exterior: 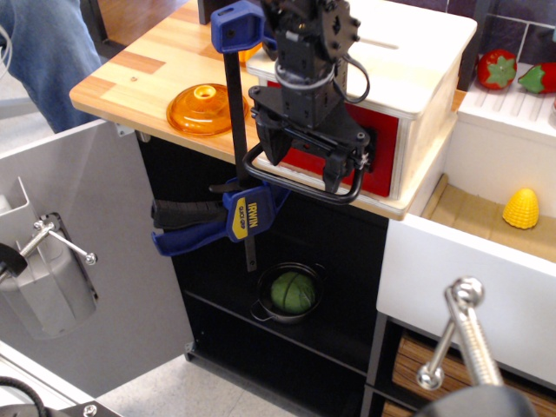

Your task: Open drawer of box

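The cream-white box (408, 65) stands on the wooden counter. Its drawer (384, 149) has a red front that sits flush in the box. The black loop handle (304, 189) sticks out forward over the counter's edge. My black gripper (302, 162) hangs straight down in front of the red panel, just above the handle's front bar. Its two fingers are spread apart, one (270, 149) at the left end of the loop and the other nearer the right. The gripper is open and holds nothing. It hides the left half of the drawer front.
A blue bar clamp (246, 215) grips the counter edge just left of the handle. An orange lid (201, 106) lies on the counter (130, 78). A pot with a green ball (291, 294) sits on the shelf below. The white sink unit (486, 261) with toy corn (521, 208) stands to the right.
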Controlling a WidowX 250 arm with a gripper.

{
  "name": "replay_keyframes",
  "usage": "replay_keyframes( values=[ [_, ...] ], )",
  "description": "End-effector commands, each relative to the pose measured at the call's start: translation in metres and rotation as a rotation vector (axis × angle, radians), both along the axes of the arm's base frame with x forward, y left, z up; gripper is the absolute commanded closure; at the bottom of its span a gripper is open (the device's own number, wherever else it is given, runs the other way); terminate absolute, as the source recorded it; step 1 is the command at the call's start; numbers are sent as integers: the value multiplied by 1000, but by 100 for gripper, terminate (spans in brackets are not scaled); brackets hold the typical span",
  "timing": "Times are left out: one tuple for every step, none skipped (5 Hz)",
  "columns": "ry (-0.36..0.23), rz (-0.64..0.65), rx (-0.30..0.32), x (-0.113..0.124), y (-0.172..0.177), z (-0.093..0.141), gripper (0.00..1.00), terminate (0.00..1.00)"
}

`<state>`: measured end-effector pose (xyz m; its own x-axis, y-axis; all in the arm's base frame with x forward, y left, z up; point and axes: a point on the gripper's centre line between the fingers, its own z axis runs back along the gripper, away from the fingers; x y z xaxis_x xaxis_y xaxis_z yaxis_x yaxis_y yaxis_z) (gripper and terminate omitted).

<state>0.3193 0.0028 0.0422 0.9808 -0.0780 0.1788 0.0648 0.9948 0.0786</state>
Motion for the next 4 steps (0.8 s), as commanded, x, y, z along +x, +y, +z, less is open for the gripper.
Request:
replay_keyframes(
  values=[
    [72, -38, 4, -18, -4, 4, 0, 0],
    [99, -81, 8, -37, -1, -6, 0, 0],
    [109, -123, -3, -56, 4, -7, 0, 0],
    [120, -136, -18, -84, 3, -5, 0, 0]
  ],
)
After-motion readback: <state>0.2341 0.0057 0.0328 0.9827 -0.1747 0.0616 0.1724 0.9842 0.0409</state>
